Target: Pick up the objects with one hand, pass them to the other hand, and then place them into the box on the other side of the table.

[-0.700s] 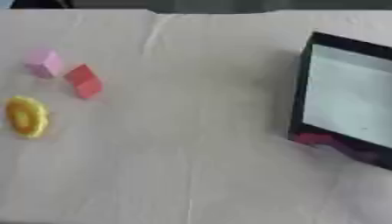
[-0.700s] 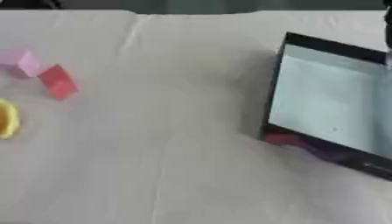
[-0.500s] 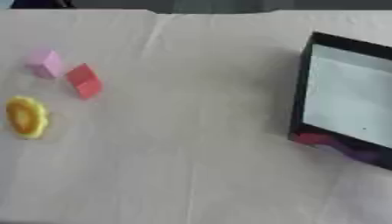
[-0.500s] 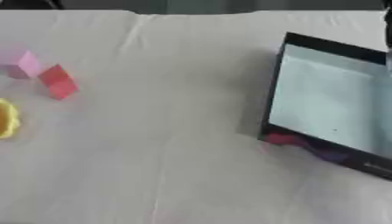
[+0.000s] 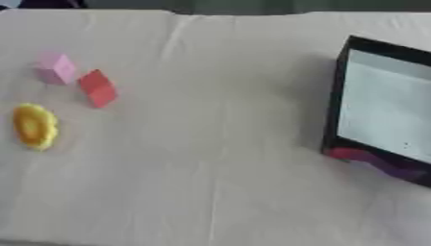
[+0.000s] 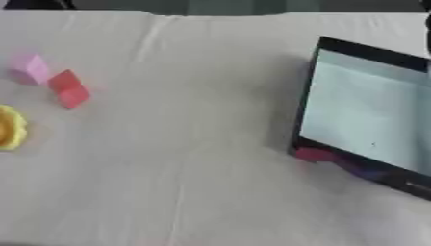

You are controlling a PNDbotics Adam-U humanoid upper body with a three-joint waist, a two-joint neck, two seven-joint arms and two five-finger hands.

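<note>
Nothing on the surface [image 5: 219, 158] has shifted since the earlier frames; the blocks and the box lie just as they did.

From the left eye I see three things in a cluster on my left side: a pink block [image 5: 56, 68] farthest back, a red block [image 5: 97, 88] just beside it, and a yellow piece [image 5: 35, 126] nearer to me, slightly apart from both. The box [image 5: 336, 96] sits well apart on my right, black-walled with a pale floor, something magenta and purple at its near corner. Neither hand shows here.

From the right eye the layout matches, with the yellow piece partly cut by the left edge. No hand appears here either, so I cannot tell how either one is set or whether it holds anything.

I judge the task is at its start: no pickup is under way. My next move calls for bringing the left hand in over the cluster, choosing one piece, and closing on it without nudging its neighbours.
</note>
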